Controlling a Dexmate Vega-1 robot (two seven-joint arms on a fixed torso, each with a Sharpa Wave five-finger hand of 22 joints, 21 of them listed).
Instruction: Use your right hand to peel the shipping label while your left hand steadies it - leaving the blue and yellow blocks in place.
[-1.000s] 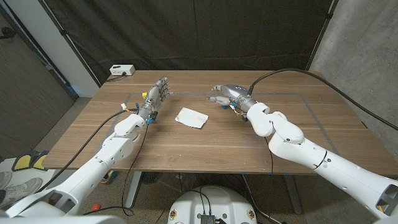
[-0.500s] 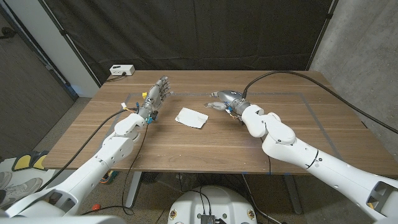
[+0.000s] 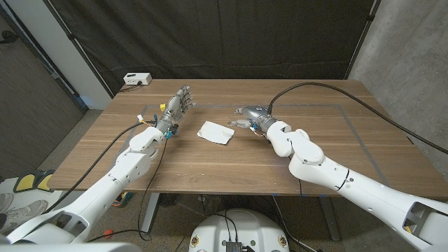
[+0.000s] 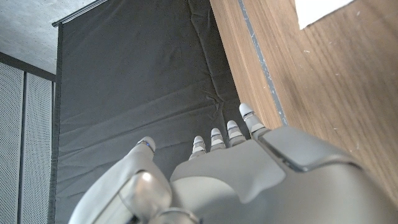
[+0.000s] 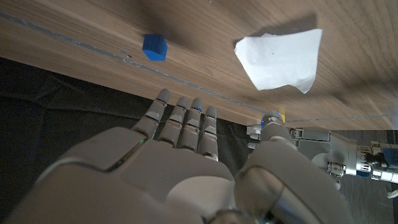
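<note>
The white shipping label point(image 3: 215, 132) lies slightly crumpled on the wooden table point(image 3: 210, 164), between my two hands; it also shows in the right wrist view as the label point(image 5: 281, 58) and in the left wrist view as a corner of the label point(image 4: 323, 9). My right hand point(image 3: 246, 115) hovers just right of it, fingers stretched out, holding nothing. My left hand point(image 3: 178, 105) stands a little left of the label with fingers apart, empty, clear of the paper. A blue block point(image 5: 155, 46) sits beyond the right hand's fingers point(image 5: 184, 118). A small yellow block point(image 5: 282, 116) shows beside the left hand point(image 5: 311, 146).
A white box point(image 3: 136, 78) with a cable sits at the table's back left corner. Thin tape lines point(image 3: 350, 107) mark a rectangle on the tabletop. A black curtain point(image 3: 231, 35) hangs behind the table.
My right hand has slid left, closer to the label's right edge. The left hand and the label have stayed put.
</note>
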